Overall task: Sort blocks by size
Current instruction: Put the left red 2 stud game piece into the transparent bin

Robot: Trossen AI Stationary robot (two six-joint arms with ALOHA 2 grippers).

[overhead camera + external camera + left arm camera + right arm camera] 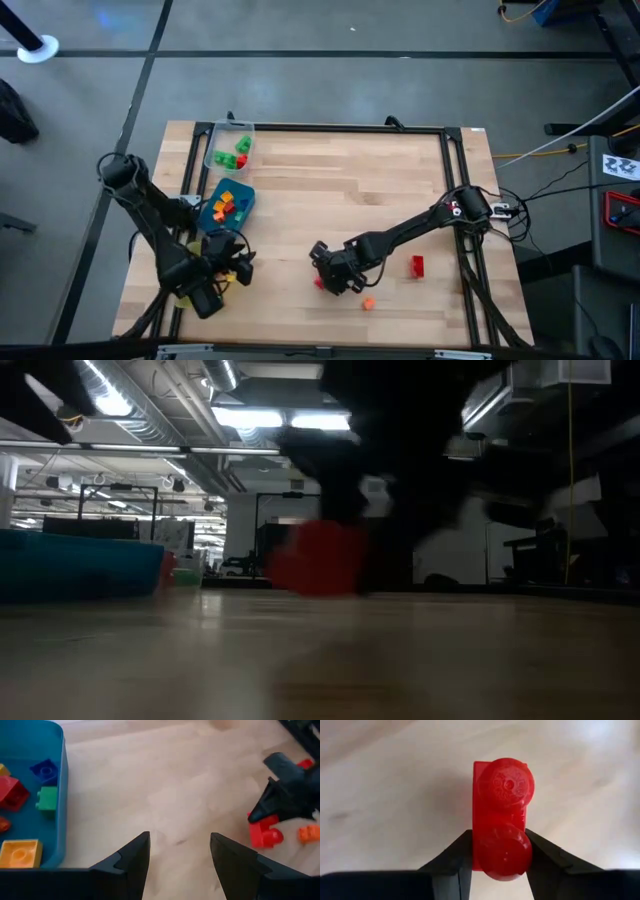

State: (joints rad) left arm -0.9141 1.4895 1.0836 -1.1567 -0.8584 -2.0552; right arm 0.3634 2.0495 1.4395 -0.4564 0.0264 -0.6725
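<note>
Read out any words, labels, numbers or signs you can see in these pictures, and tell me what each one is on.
None can be read.
The white card off the table's right edge in the high view carries black square patterns, not letters.
The red brick between the right gripper's fingers shows no legible mark on its studs.

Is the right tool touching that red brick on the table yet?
Touching. The right wrist view shows the right tool with both fingers pressed against the sides of the red brick.
</note>
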